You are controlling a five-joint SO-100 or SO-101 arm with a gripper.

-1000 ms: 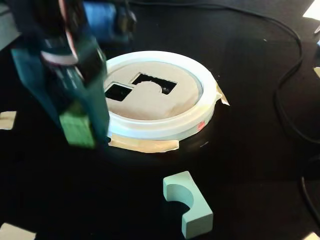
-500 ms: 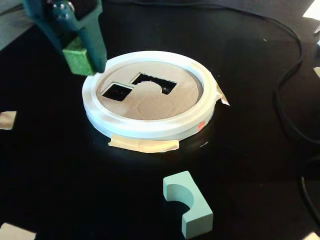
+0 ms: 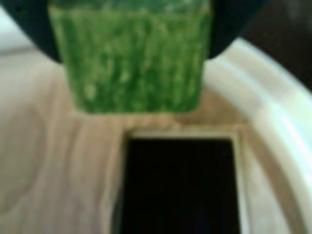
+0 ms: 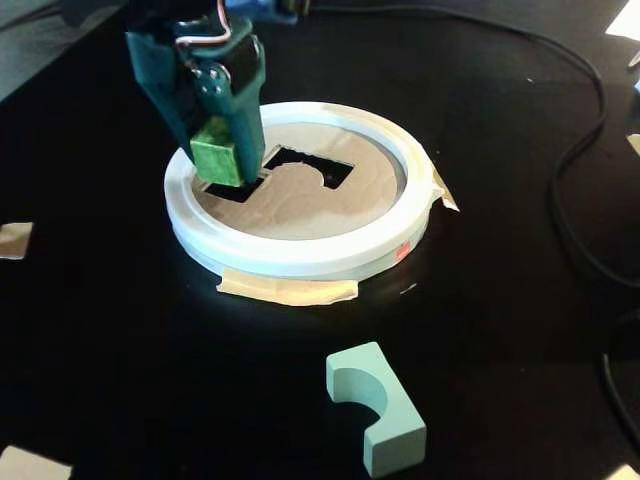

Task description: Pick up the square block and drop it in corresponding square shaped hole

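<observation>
While clamped in the gripper, the green block hangs just above the square hole.

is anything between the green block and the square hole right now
Nothing visible is in the way. The gripper holds the green square wooden block just above the edge of the dark square hole in the cardboard panel. The hole's opening looks clear. The teal arch-shaped block lies on the table, outside the white ring.
</observation>
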